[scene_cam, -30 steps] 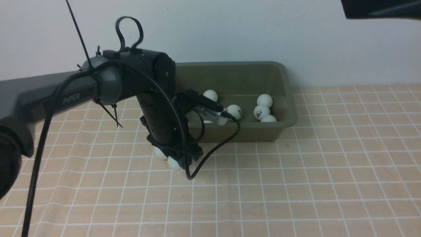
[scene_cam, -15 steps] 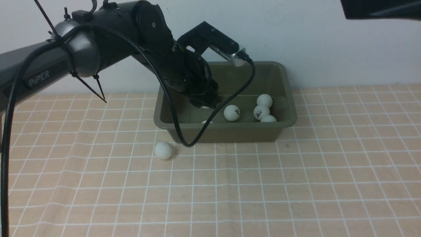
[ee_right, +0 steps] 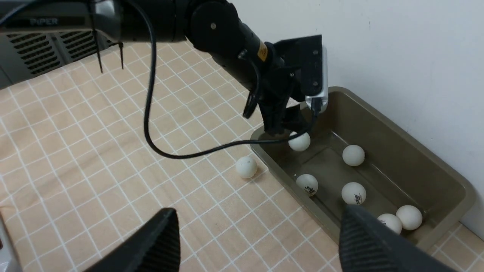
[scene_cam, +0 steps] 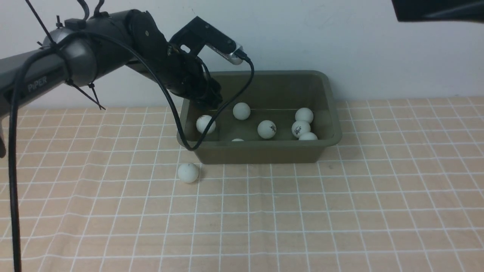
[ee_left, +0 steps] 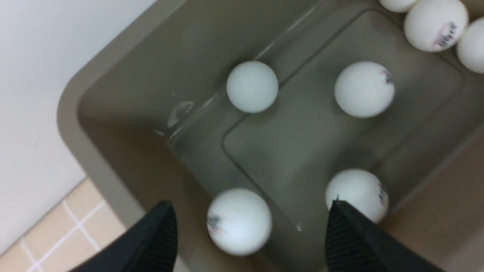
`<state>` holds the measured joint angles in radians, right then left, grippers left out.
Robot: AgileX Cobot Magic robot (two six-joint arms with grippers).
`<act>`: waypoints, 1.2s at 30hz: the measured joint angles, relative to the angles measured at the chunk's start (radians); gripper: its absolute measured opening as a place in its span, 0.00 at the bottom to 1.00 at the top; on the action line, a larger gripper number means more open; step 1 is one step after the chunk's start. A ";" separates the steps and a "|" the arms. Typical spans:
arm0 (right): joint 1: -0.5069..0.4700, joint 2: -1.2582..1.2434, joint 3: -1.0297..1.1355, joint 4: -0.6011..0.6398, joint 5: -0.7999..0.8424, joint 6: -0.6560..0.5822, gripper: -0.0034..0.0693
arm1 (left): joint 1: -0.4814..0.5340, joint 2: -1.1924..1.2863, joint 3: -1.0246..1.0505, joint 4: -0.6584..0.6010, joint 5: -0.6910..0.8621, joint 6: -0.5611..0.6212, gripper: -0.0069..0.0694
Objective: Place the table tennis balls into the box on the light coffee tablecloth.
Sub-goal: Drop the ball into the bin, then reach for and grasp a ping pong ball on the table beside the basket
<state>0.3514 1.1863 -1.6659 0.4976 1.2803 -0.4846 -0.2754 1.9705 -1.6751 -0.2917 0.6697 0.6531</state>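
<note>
The olive-green box stands at the back of the light coffee tablecloth, against the wall. Several white table tennis balls lie in it. My left gripper hangs open over the box's left end, and one ball sits loose just below its fingers. The left wrist view shows that ball between and beyond the spread fingertips of this gripper. One more ball rests on the cloth in front of the box's left corner. My right gripper is open and empty, high above the cloth.
A black cable from the left wrist loops down over the box's front-left corner. A white wall rises directly behind the box. A dark shape fills the front view's top right corner. A grey vented housing borders the cloth.
My left gripper rose from the cloth with a ball, swung over the box's left end and opened. The ball has left its fingers. The other ball stayed on the cloth.
</note>
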 joint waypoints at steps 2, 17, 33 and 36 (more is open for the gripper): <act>0.000 0.000 0.000 0.000 0.000 0.000 0.75 | 0.018 -0.044 0.000 0.010 0.058 -0.012 0.64; 0.000 0.000 0.000 0.002 0.000 0.001 0.75 | 0.336 -0.266 0.022 -0.211 0.549 0.049 0.58; 0.000 0.000 0.000 0.002 0.000 0.000 0.75 | 0.340 -0.265 0.528 -0.522 0.204 0.629 0.58; 0.000 0.000 0.000 0.002 0.000 0.000 0.75 | 0.340 -0.249 0.551 -0.615 0.166 0.733 0.59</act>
<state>0.3514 1.1863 -1.6659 0.4995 1.2803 -0.4846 0.0641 1.7217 -1.1240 -0.9071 0.8354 1.3865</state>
